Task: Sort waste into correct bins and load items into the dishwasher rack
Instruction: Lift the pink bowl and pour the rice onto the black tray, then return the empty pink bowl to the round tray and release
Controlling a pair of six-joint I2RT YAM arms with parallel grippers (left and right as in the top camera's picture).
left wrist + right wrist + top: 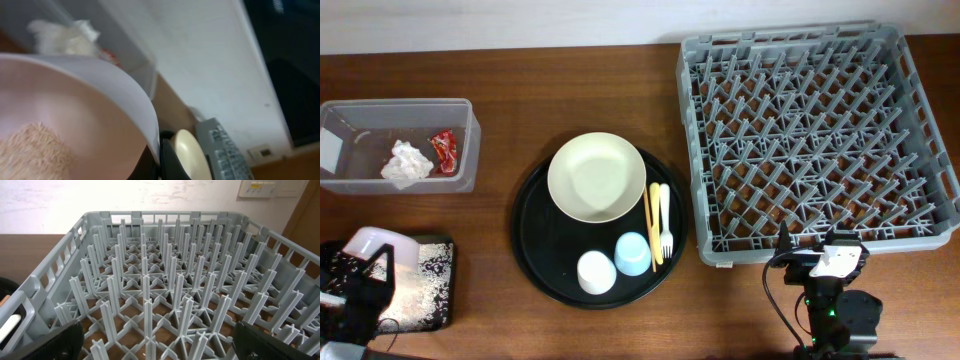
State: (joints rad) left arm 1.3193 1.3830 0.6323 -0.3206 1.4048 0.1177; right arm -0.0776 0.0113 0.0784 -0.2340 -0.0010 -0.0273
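1. While the left gripper (368,266) is clamped on the rim of the pink bowl (378,242), the bowl hangs tilted over the black rectangular tray (428,290) at front-left, with rice grains (30,150) inside it.
2. Right gripper (160,344): fingers spread wide, holding nothing, just at the near edge of the rack (790,42).
3. Clear tub (470,150), back-left: paper wad (407,163) and red wrapper (444,152) inside.
4. Round tray (535,250), centre: cream bowl (597,177), white cup (597,272), blue cup (633,252), 1 fork (665,220), orange sticks (647,215).
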